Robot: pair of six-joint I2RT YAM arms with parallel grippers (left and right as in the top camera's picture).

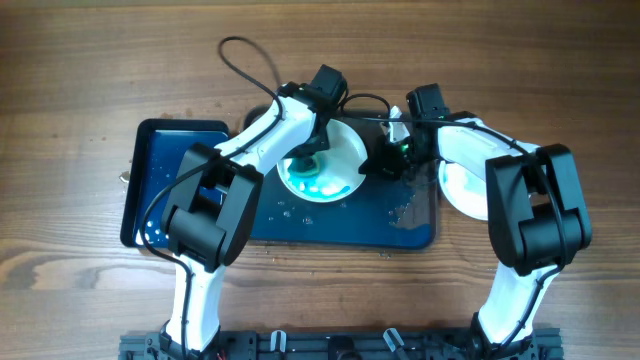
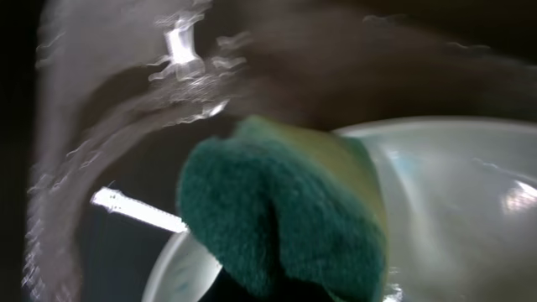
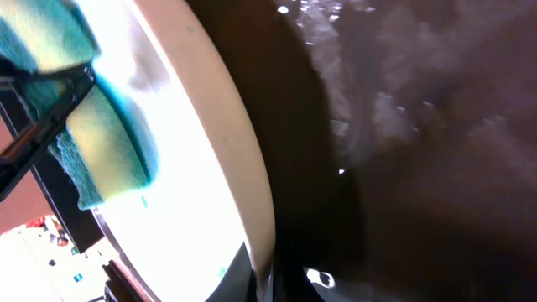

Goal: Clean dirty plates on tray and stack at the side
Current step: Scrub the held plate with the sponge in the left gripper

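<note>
A white plate (image 1: 345, 150) with blue-teal smears is held tilted over the dark blue-grey tray (image 1: 330, 228). My left gripper (image 1: 305, 160) is shut on a green and yellow sponge (image 2: 285, 218), which is pressed against the plate's face (image 2: 453, 210). My right gripper (image 1: 380, 160) is shut on the plate's right rim (image 3: 243, 168), and the sponge (image 3: 109, 143) shows beyond it. A second white plate (image 1: 462, 192) lies at the tray's right end, partly under my right arm. A third plate is not visible.
A smaller glossy blue tray (image 1: 150, 180) lies left of the big tray, partly under my left arm. Water drops and a wet patch (image 1: 405, 215) sit on the big tray's front right. A black cable (image 1: 245, 60) loops behind the left arm.
</note>
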